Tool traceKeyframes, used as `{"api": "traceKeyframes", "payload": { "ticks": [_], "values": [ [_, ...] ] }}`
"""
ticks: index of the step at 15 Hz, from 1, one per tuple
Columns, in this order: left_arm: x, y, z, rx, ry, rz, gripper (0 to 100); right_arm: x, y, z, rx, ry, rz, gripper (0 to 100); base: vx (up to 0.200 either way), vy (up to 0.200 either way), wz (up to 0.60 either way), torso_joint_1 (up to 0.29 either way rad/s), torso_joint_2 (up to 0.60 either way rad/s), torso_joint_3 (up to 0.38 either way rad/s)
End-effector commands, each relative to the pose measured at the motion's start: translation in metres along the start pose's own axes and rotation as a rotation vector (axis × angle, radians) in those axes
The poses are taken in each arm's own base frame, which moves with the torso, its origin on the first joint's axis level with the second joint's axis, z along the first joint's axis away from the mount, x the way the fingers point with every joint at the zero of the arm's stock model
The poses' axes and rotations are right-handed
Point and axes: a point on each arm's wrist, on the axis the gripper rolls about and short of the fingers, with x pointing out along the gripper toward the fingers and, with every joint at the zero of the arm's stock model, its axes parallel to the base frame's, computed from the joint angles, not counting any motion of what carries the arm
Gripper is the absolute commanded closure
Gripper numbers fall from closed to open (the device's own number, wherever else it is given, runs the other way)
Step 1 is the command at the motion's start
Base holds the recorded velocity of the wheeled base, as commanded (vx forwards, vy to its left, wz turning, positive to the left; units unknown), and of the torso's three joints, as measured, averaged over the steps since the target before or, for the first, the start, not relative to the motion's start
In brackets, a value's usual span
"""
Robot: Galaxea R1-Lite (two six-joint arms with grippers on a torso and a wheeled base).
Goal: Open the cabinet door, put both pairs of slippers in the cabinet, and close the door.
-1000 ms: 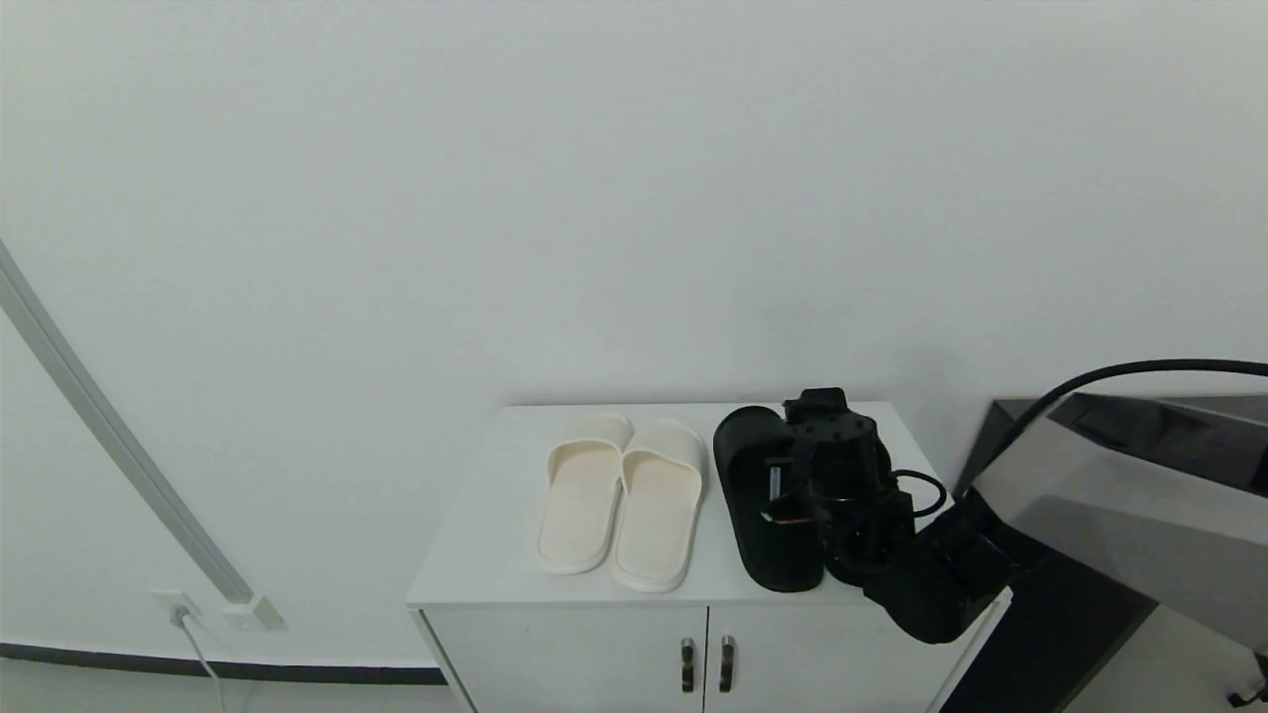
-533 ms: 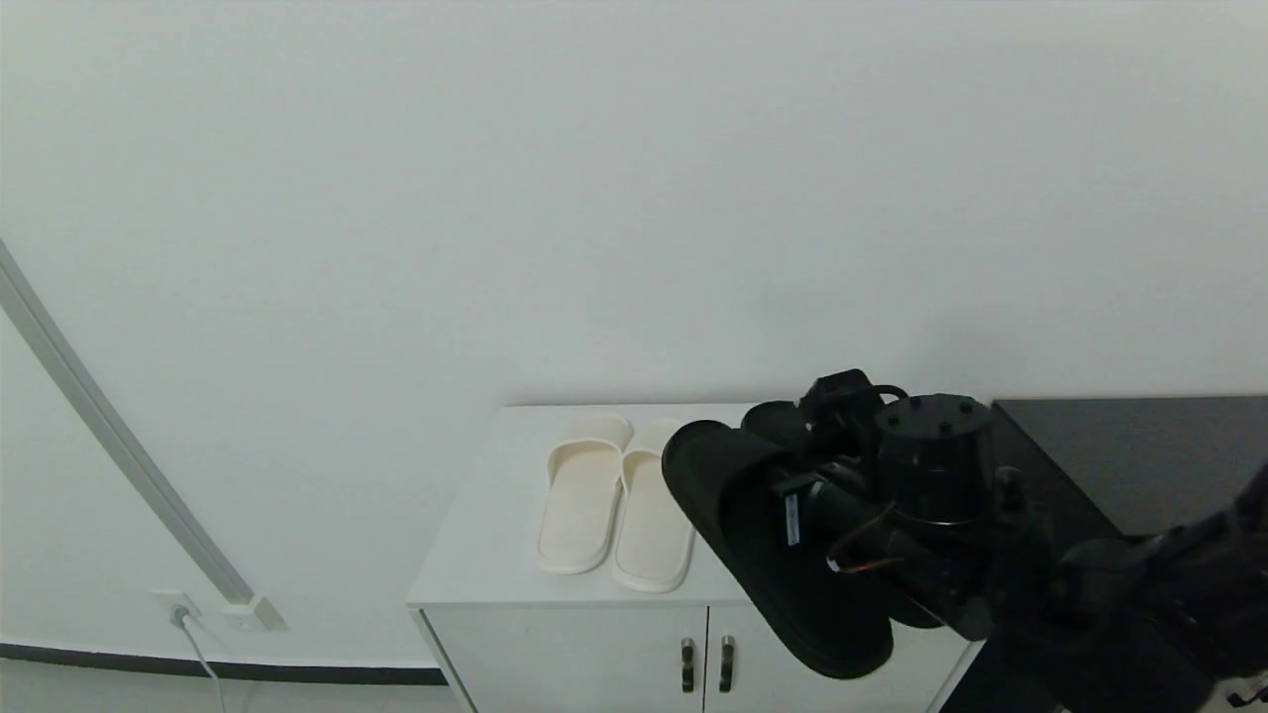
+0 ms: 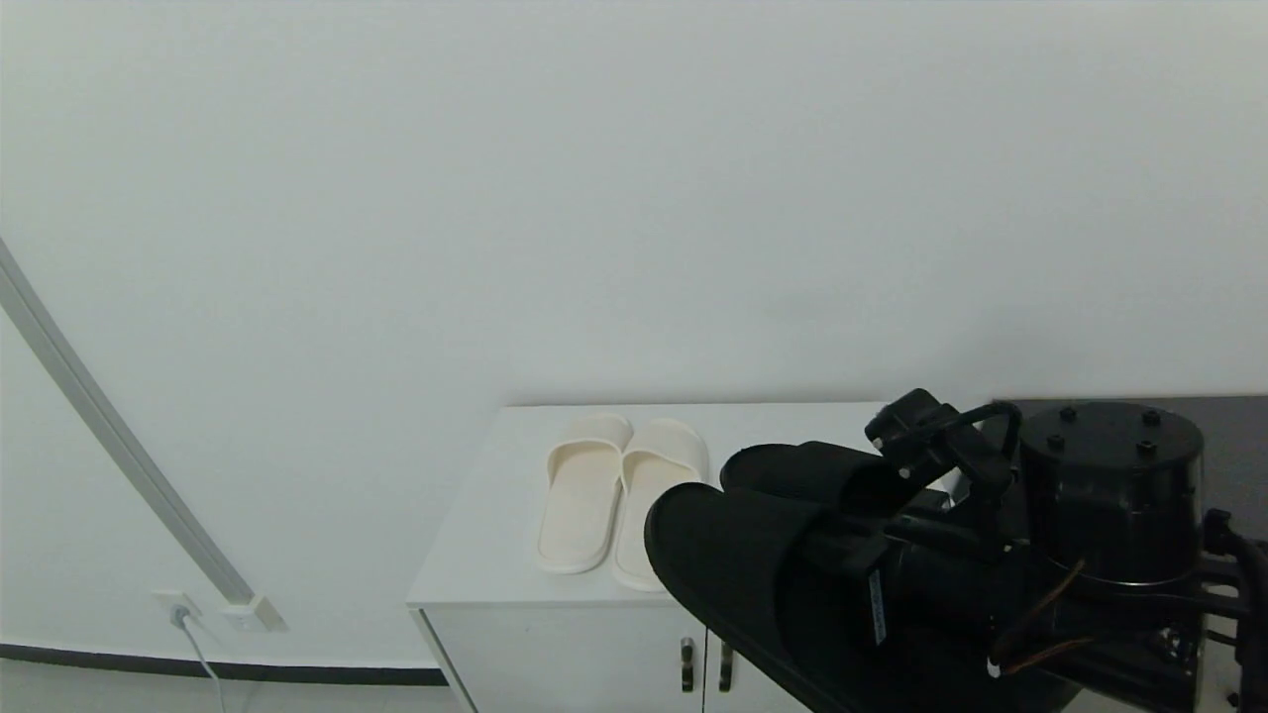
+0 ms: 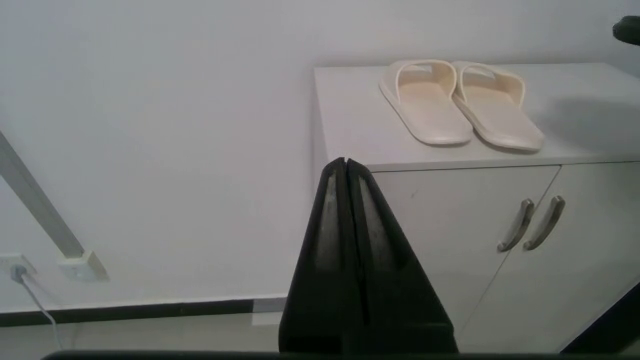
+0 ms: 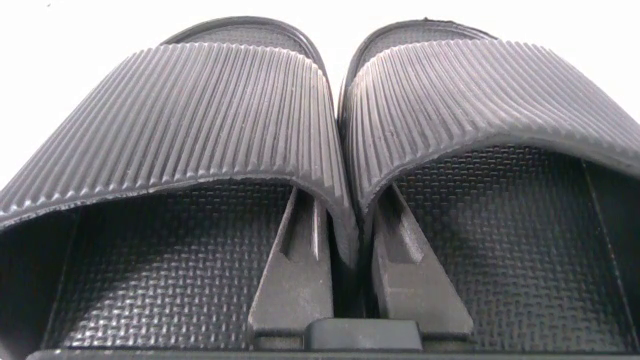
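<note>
Black slippers point(image 3: 738, 555) are clamped in the right end effector point(image 5: 350, 265), with white slippers point(image 3: 619, 500) laid at their 10 o'clock on the cabinet point(image 3: 485, 540). The left end effector point(image 4: 346, 190) is pressed together.

cabinet doors point(image 4: 455, 235) shut, handles point(image 4: 531, 222) apparently reachable

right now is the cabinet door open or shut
Shut. Both cabinet doors lie flush across the front, their handles side by side, with no gap showing the inside.

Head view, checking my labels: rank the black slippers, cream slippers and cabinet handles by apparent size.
1. black slippers, though nearness to the camera inflates them.
2. cream slippers.
3. cabinet handles.
</note>
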Motion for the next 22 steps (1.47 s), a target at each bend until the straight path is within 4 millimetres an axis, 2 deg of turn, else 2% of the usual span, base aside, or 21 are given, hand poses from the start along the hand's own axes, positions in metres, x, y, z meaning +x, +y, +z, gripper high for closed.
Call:
{"api": "traceKeyframes", "payload": {
  "ticks": [1,9,22],
  "values": [
    [0.000,0.000,0.000,0.000,0.000,0.000,100,-0.005,0.001,0.002,0.000,-0.015,0.008,100,-0.200,0.000,0.00,0.002,0.01,0.002],
    [0.000,0.000,0.000,0.000,0.000,0.000,100,-0.007,0.002,-0.006,-0.012,0.010,0.011,100,-0.200,0.000,0.00,-0.002,0.00,0.005],
    [0.000,0.000,0.000,0.000,0.000,0.002,100,-0.008,0.006,-0.010,-0.019,0.023,0.028,100,0.000,0.000,0.00,0.000,0.00,0.000]
  ]
}}
